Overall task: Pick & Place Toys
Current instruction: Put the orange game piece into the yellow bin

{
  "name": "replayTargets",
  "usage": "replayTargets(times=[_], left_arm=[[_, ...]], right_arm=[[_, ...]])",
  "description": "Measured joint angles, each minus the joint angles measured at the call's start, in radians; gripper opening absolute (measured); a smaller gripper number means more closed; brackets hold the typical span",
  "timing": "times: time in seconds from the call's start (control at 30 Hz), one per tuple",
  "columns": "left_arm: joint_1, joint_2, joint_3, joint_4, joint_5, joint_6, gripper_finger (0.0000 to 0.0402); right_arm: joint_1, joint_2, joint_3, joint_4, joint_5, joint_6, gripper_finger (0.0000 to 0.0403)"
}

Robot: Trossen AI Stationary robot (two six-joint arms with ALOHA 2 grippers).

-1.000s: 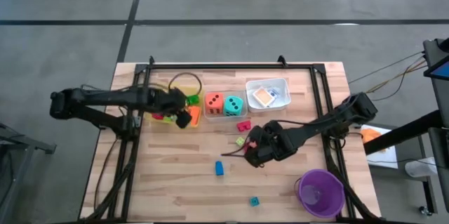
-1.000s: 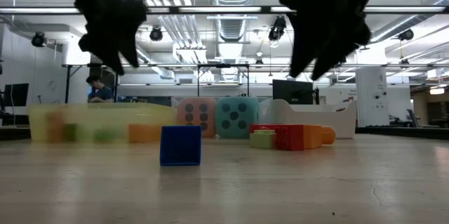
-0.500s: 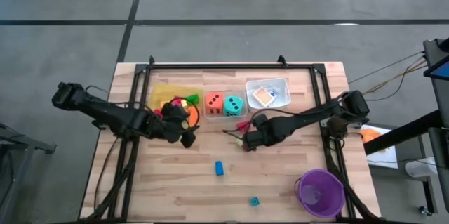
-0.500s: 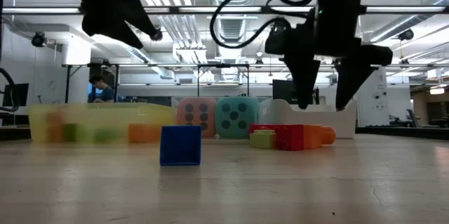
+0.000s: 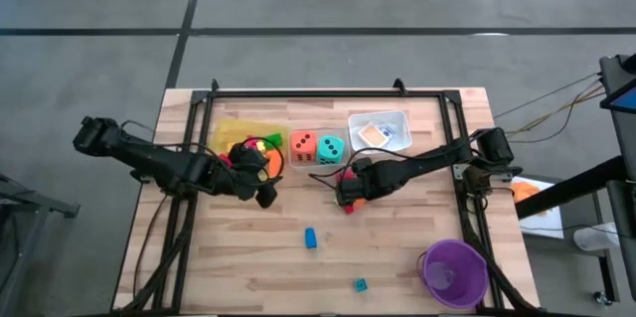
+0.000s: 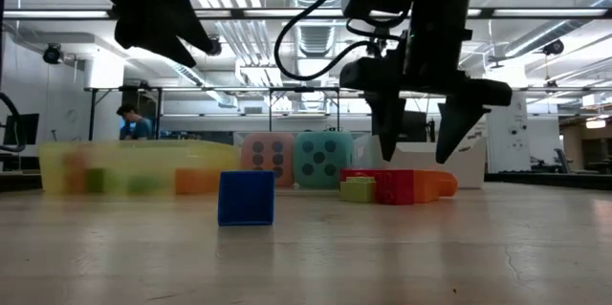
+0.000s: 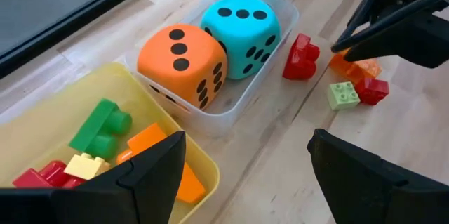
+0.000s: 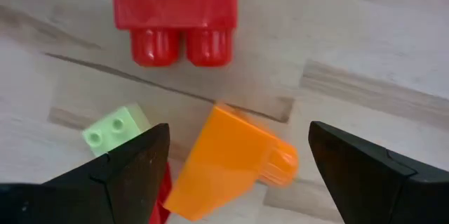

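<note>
The orange block (image 8: 231,157) lies on the table beside a light green block (image 8: 116,131) and a red block (image 8: 175,24), close to the clear tray (image 7: 270,59) with the two dice (image 7: 210,45). The right claw (image 6: 418,147) hangs open right above the orange block. I think the grab comes next: go down, then squeeze. The left claw (image 7: 242,171) waits open by the yellow tray (image 7: 42,122). No words to read.

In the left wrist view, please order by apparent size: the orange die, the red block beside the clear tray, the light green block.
1. orange die
2. red block
3. light green block, clearly the smallest
</note>
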Motion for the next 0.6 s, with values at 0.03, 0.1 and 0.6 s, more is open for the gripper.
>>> replayTargets(times=[0.03,0.1,0.6], left_arm=[[0.0,0.0,0.0,0.0,0.0,0.0,0.0298],[0.0,0.0,0.0,-0.003,0.0,0.004,0.0298],[0.001,0.0,0.0,-0.003,0.001,0.015,0.0298]], right_arm=[[0.0,-0.001,0.0,-0.006,-0.006,0.001,0.0337],[0.001,0.001,0.0,-0.005,-0.015,-0.005,0.0337],[-0.013,0.051,-0.002,-0.017,-0.032,-0.082,0.0337]])
